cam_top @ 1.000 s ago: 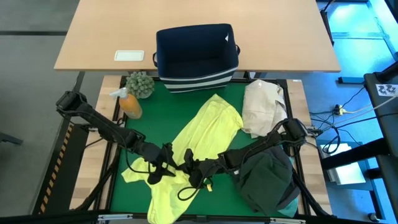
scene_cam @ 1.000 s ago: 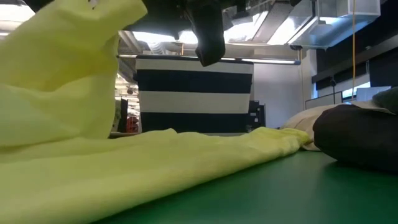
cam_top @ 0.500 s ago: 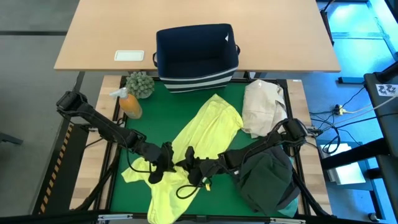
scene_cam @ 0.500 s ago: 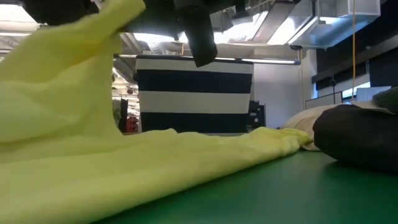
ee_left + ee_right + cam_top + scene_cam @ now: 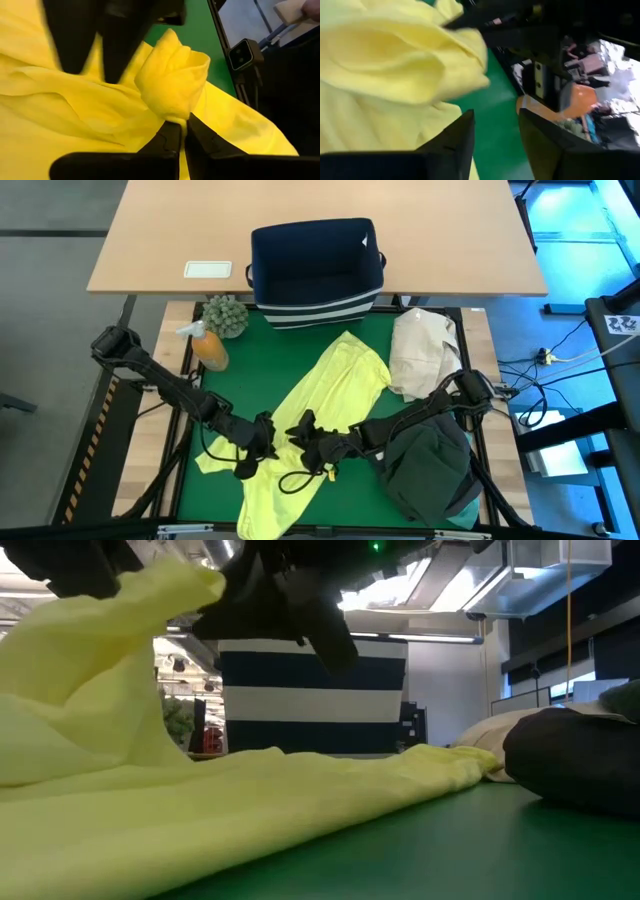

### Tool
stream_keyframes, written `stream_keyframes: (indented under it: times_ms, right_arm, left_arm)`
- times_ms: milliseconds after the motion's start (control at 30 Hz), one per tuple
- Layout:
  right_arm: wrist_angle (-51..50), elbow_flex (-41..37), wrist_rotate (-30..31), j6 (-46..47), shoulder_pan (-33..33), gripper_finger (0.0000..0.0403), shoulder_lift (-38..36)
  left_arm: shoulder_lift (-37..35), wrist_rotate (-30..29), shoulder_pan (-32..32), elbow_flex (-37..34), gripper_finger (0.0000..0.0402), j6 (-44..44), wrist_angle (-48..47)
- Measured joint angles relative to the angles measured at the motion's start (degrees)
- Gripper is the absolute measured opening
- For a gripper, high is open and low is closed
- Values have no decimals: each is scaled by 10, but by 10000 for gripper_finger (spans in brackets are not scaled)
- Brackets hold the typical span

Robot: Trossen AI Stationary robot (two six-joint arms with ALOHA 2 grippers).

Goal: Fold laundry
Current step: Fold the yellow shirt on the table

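Left jaws pinched — right seemingly parted

We see a green mat (image 5: 395, 420) with a tan desk (image 5: 450, 240) behind it, a grey floor (image 5: 40, 330) beside the desk, and, beyond the desk in the low view, a white wall (image 5: 445, 680) under bright ceiling lights (image 5: 400, 575).

You have bare green mat (image 5: 275, 360) open at the upper left of the high view, between the orange spray bottle (image 5: 208, 347) and the sprawled bright yellow-green shirt (image 5: 335, 383). On the right, the cream-beige cloth bundle (image 5: 423, 350) and dark olive-black garment heap (image 5: 430, 470) block passage. The navy fabric bin with striped base (image 5: 317, 272) walls the top.
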Motion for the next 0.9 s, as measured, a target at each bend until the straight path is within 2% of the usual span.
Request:
stream_keyframes:
  times_ms: [133, 267, 600, 900]
  right_arm:
    - [3, 0, -62, 16, 0, 160, 0]
    - [3, 0, -111, 18, 1, 138, 0]
    - [30, 0, -113, 35, 1, 11, 0]
    - [0, 0, -89, 52, 1, 3, 0]
  left_arm:
    - [-1, -15, -9, 0, 2, 0, 0]
    - [-1, -20, -11, 0, 1, -1, 0]
    - [-1, -22, -11, 0, 0, -7, 0]
    - [-7, -29, -25, 0, 0, -17, -20]
